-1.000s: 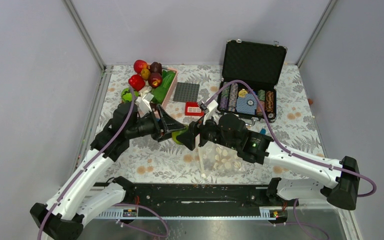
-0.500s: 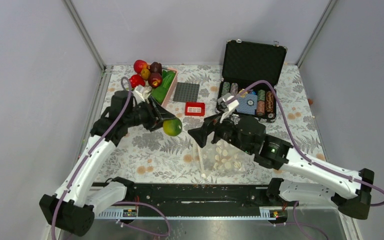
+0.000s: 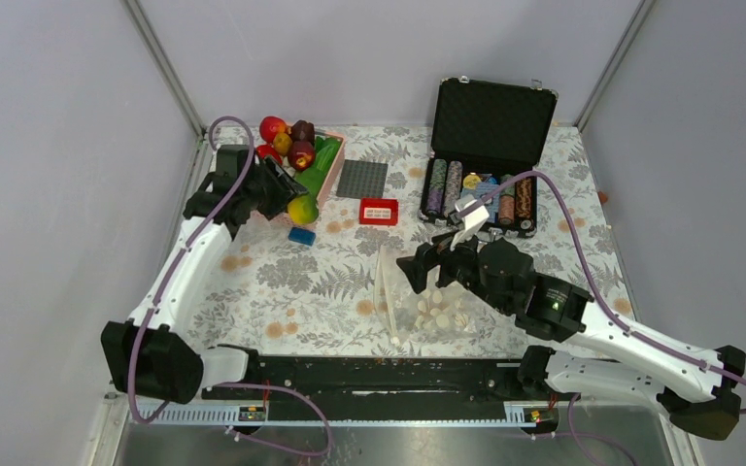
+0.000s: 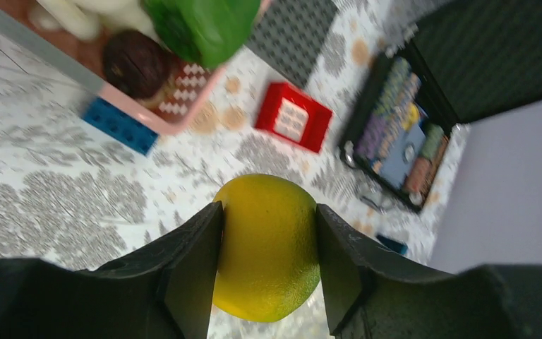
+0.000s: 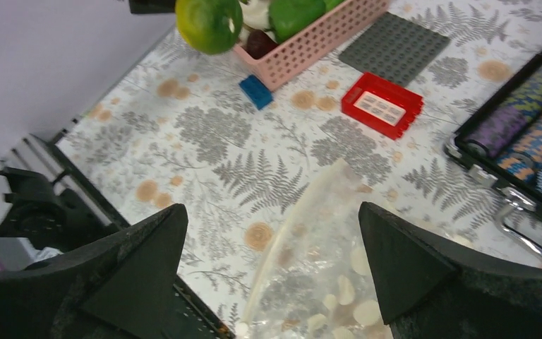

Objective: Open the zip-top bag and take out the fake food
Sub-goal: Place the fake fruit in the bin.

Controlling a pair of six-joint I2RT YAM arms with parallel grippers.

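Observation:
The clear zip-top bag (image 3: 418, 301) with cream dots lies on the table near the front, its mouth edge standing up; it also shows in the right wrist view (image 5: 324, 268). My right gripper (image 3: 425, 271) is open and empty high above the bag. My left gripper (image 3: 296, 206) is shut on a yellow-green lemon (image 4: 268, 247), held above the table beside the pink basket (image 3: 328, 173). Red apples, a pepper and dark maroon pieces (image 3: 287, 141) are piled at the basket's far end.
An open black poker-chip case (image 3: 486, 160) stands at the back right. A grey studded plate (image 3: 362, 179), a red brick (image 3: 379, 211) and a blue brick (image 3: 301, 235) lie on the patterned cloth. The basket holds a green vegetable (image 4: 197, 28).
My left gripper has carried the lemon from beside the bag back and left to the basket. My right gripper has pulled back toward the right and opened above the bag.

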